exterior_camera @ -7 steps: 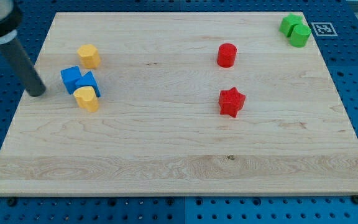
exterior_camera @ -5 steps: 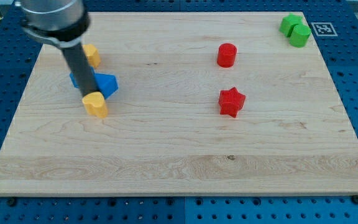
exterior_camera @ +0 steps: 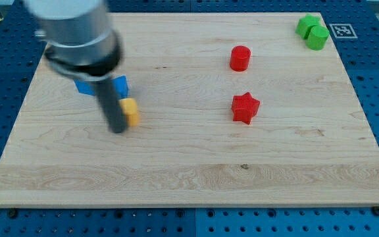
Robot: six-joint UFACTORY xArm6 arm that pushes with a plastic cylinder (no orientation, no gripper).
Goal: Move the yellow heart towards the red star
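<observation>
The yellow heart (exterior_camera: 131, 112) lies left of the board's middle, partly hidden behind my rod. My tip (exterior_camera: 118, 129) rests on the board, touching the heart's left side. The red star (exterior_camera: 245, 107) lies well to the heart's right, at about the same height in the view. Two blue blocks (exterior_camera: 120, 85) sit just above the heart, largely hidden by the arm.
A red cylinder (exterior_camera: 240, 58) stands above the red star. Two green blocks (exterior_camera: 313, 31) sit at the board's top right corner. The other yellow block seen earlier is hidden behind the arm. The wooden board's (exterior_camera: 189, 171) edges border blue pegboard.
My tip swept from the board's left edge to the right and down, and has pushed the yellow heart to the right. The blue blocks shifted right too.
</observation>
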